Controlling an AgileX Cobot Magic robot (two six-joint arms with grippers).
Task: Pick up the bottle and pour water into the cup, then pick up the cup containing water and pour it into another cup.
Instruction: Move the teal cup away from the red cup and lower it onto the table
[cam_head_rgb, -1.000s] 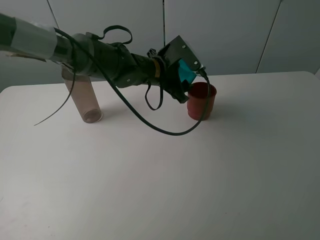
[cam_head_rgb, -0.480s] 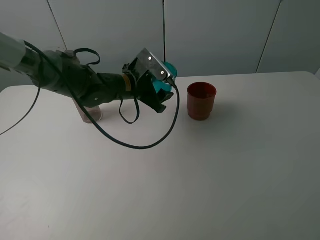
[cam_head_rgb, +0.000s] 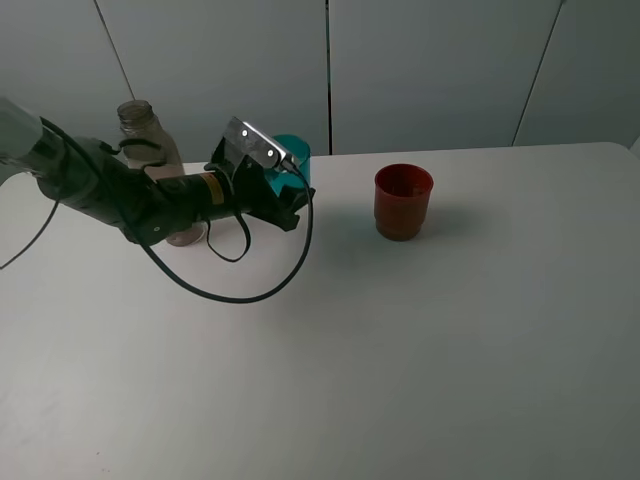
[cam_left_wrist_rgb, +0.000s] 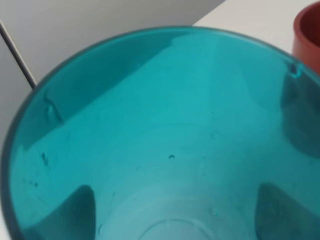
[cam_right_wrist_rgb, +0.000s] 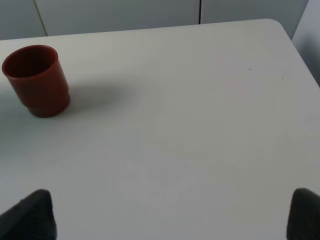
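Three vessels stand toward the far side of the smooth white desk (cam_head_rgb: 400, 350), whose near part is bare: the opaque red cup (cam_head_rgb: 403, 202), with its stepped base, sits right of centre. Left of it, the left gripper (cam_head_rgb: 285, 185) holds the translucent teal cup (cam_head_rgb: 293, 152) upright between its fingers, seemingly to set it down, and the tall clear bottle (cam_head_rgb: 140, 125) waits far left. The right fingers (cam_right_wrist_rgb: 30, 212) are spread wide.

bottle (cam_head_rgb: 140, 130): lower body hidden by the left arm | teal cup (cam_head_rgb: 292, 160): mostly hidden behind left claw (cam_head_rgb: 282, 195) | right claw: fingertips cut off
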